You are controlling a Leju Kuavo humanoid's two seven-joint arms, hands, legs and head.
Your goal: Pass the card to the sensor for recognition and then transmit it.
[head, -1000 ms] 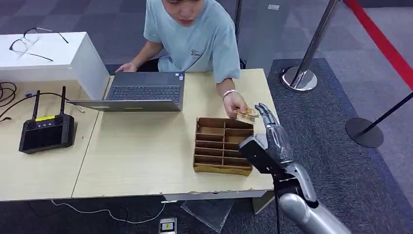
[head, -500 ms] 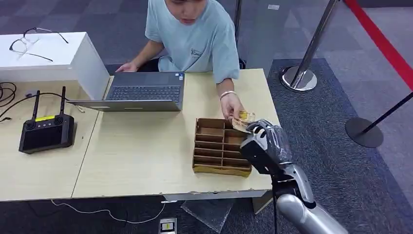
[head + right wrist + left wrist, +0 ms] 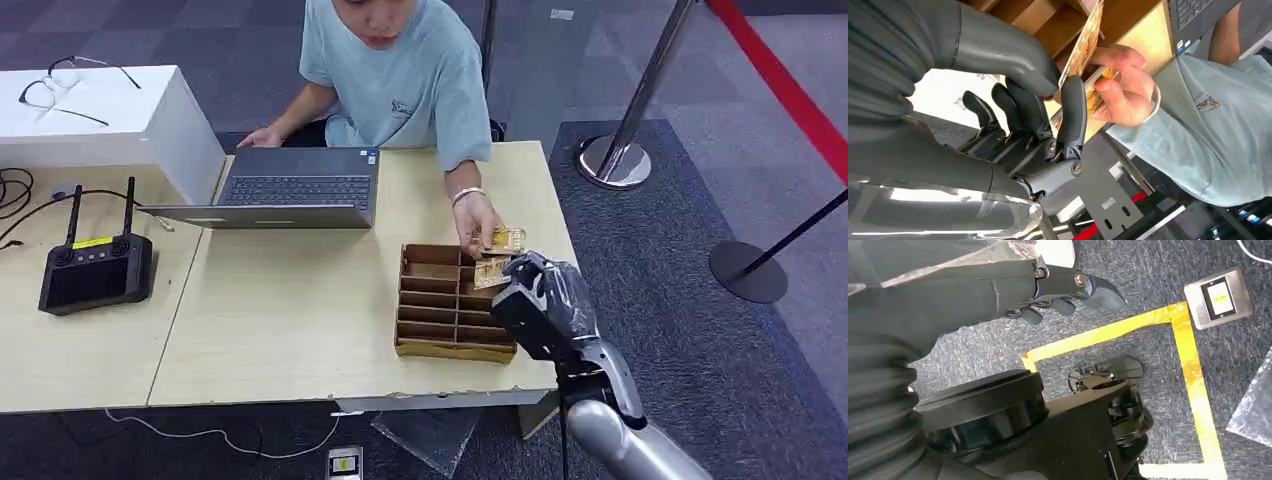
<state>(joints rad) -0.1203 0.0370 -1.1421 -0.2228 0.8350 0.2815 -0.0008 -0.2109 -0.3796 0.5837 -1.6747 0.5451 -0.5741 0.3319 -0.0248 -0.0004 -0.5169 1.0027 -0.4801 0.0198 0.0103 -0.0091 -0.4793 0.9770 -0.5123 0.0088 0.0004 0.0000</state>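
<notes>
Laptop (image 3: 298,188) behind the divided tray (image 3: 455,300) on the table (image 3: 290,320); controller (image 3: 96,270) far left of both.

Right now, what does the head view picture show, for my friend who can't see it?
The robot's right hand pinches a yellowish card beside a person's hand, which holds more cards. Below them, a brown divided box sits on a pale wooden table, with a grey laptop in front of the seated person.

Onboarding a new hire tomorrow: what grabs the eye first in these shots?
The handover at the table's right edge: the right hand pinches a card between thumb and a finger, right beside the person's hand, which holds more cards. Just below sits the brown divided tray; a laptop lies open before the person.
</notes>
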